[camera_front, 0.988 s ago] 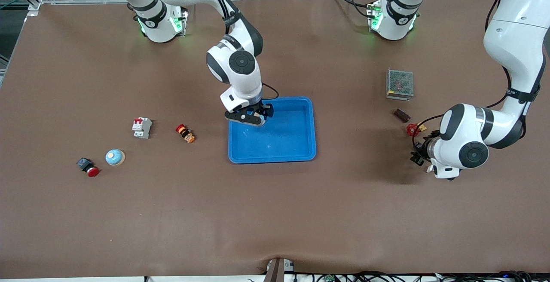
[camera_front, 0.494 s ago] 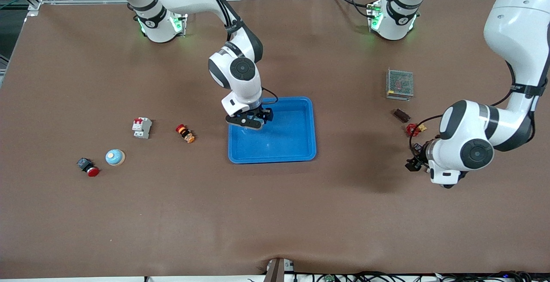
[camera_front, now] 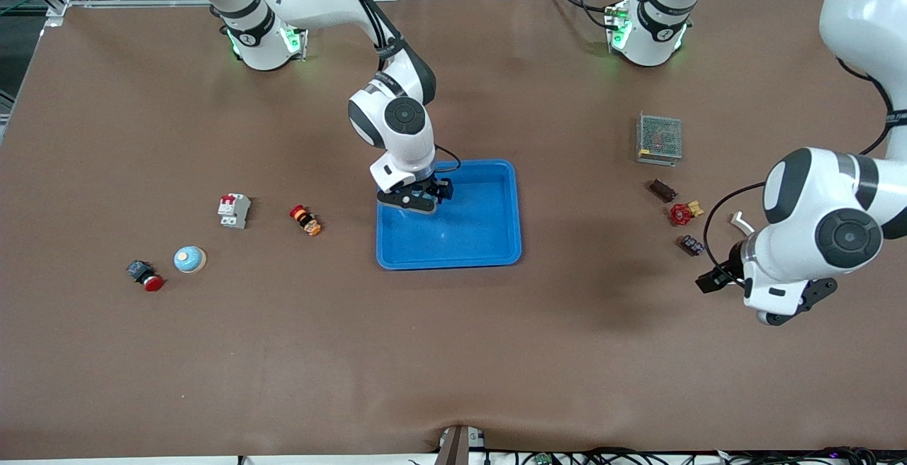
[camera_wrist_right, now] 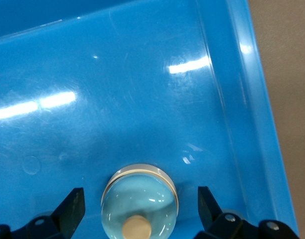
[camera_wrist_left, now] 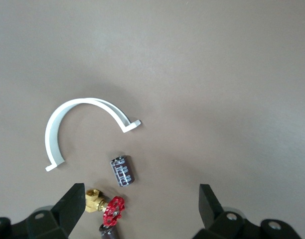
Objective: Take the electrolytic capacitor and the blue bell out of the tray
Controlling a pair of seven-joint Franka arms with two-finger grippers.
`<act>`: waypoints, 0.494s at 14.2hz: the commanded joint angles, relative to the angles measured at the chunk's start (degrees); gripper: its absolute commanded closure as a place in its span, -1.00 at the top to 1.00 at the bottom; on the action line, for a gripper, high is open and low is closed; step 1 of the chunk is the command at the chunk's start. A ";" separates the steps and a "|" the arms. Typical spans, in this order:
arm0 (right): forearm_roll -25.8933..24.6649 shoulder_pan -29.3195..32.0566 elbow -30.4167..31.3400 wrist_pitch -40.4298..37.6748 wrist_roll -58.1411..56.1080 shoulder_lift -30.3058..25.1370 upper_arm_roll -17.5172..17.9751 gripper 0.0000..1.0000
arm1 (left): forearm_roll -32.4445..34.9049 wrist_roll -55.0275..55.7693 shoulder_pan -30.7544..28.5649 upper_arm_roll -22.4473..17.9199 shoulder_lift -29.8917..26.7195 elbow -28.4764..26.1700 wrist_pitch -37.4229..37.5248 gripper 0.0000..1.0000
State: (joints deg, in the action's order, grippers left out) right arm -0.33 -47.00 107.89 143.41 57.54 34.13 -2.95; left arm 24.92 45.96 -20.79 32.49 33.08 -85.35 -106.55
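A light-blue bell (camera_wrist_right: pixel 140 199) with a tan button sits in the blue tray (camera_front: pixel 489 238). My right gripper (camera_front: pixel 413 200) hangs just above it, open, with a finger on each side of the bell and apart from it (camera_wrist_right: pixel 139 191). A second bell (camera_front: pixel 190 259) rests on the table toward the right arm's end. The dark capacitor (camera_front: pixel 692 245) lies on the table toward the left arm's end and also shows in the left wrist view (camera_wrist_left: pixel 122 171). My left gripper (camera_front: pixel 786 307) is open and empty, raised above the table beside the capacitor (camera_wrist_left: pixel 140 191).
Next to the capacitor lie a red-handled brass valve (camera_front: pixel 682 213), a white curved clip (camera_front: pixel 740 221), a brown part (camera_front: pixel 663 189) and a mesh power supply (camera_front: pixel 660 138). Toward the right arm's end lie a breaker (camera_front: pixel 234 210), an orange button (camera_front: pixel 305 220) and a red button (camera_front: pixel 145 275).
My left gripper has risen and drawn away from the capacitor, which now lies uncovered on the table. My right gripper has stayed over the tray, shifting only slightly.
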 commanded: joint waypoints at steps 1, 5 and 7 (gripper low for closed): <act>-1.43 -0.54 -0.31 0.55 1.26 0.49 -0.31 1.00 | 0.65 -1.31 -0.40 2.04 -4.68 -0.61 4.57 1.00; -1.43 -0.46 -0.31 0.46 1.26 0.41 -0.31 0.50 | -2.05 -5.68 -0.31 3.55 -10.91 -1.13 9.78 1.00; -1.43 -0.46 -0.31 0.46 1.26 0.41 -0.31 0.24 | -6.62 -9.64 -0.57 2.50 -13.82 -1.75 9.87 1.00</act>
State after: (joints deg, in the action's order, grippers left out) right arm -0.33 -47.01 107.82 143.54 57.54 34.43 -2.96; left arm 21.87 40.35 -20.72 35.95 23.23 -85.27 -97.24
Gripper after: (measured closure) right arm 0.260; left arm 0.000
